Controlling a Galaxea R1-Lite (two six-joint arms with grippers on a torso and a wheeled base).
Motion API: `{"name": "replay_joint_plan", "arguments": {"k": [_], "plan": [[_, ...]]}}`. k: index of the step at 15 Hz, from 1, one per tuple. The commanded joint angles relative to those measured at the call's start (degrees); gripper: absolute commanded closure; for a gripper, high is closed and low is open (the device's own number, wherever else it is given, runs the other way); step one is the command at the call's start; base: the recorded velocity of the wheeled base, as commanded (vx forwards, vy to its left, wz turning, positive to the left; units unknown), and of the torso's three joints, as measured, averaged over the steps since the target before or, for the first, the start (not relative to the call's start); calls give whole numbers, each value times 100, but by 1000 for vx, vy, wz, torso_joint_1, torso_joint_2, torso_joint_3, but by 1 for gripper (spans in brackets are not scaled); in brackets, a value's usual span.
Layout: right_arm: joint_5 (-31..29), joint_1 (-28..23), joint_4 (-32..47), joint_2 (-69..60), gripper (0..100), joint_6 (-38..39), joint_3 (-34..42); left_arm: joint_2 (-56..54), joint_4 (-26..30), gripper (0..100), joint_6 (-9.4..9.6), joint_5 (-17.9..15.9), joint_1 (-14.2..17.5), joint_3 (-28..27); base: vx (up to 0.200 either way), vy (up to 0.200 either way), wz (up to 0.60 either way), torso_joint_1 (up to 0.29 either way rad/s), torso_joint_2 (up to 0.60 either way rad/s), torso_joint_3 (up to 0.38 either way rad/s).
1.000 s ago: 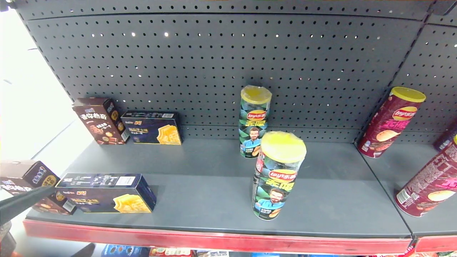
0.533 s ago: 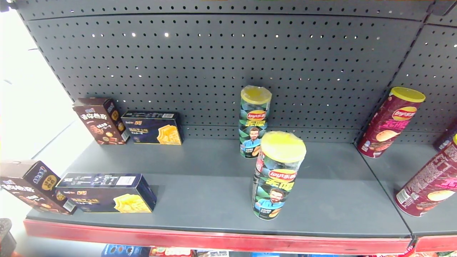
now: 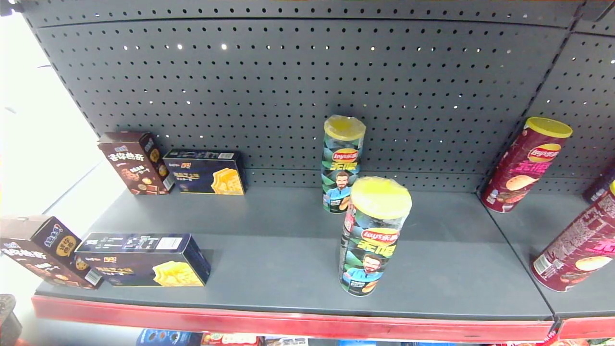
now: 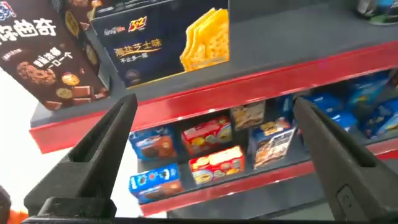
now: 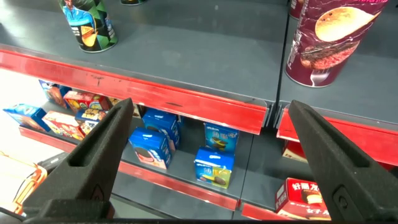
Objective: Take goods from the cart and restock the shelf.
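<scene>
on the shelf (image 3: 269, 269) you have two green chip cans standing upright mid-board: the back green can (image 3: 342, 163) by the pegboard and the front green can (image 3: 375, 235) just ahead of it. two more stand at the right, the back maroon can (image 3: 526, 163) and the front maroon can (image 3: 574, 250). at the left are two brown cookie boxes (image 3: 137, 162) and two dark blue cracker boxes (image 3: 206, 172), one of each at back and front. your left gripper (image 4: 214, 106) and right gripper (image 5: 211, 109) hang before the red shelf lip, fingers spread wide, empty.
</scene>
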Motion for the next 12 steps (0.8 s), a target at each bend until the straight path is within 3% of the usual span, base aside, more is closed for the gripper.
{"name": "replay_joint_plan", "arguments": {"k": [1, 2, 4, 5, 6, 7, 9, 12], "plan": [[1, -5, -2, 7, 0, -3, 0, -254, 0, 0, -137, -14, 122, 0, 0, 0, 0, 0, 0, 0], [1, -5, -2, 7, 0, -3, 0, -254, 0, 0, -356, -14, 114, 0, 0, 0, 0, 0, 0, 0], [1, 4, -2, 7, 0, -3, 0, -254, 0, 0, -532, 135, 122, 0, 0, 0, 0, 0, 0, 0], [1, -5, -2, 7, 0, -3, 0, -254, 0, 0, -567, 460, 122, 0, 0, 0, 0, 0, 0, 0], [1, 4, -2, 7, 0, -3, 0, -254, 194, 0, -497, 1234, 122, 0, 0, 0, 0, 0, 0, 0], [1, 4, -2, 7, 0, -3, 0, -254, 431, 0, -699, 1840, 122, -18, 0, 0, 0, 0, 0, 0], [1, -5, -2, 7, 0, -3, 0, -254, 405, 0, -462, 1682, 122, -9, 0, 0, 0, 0, 0, 0], [9, 4, -2, 7, 0, -30, 0, -254, 413, 0, -585, 1251, 70, -26, 0, 0, 0, 0, 0, 0]]}}
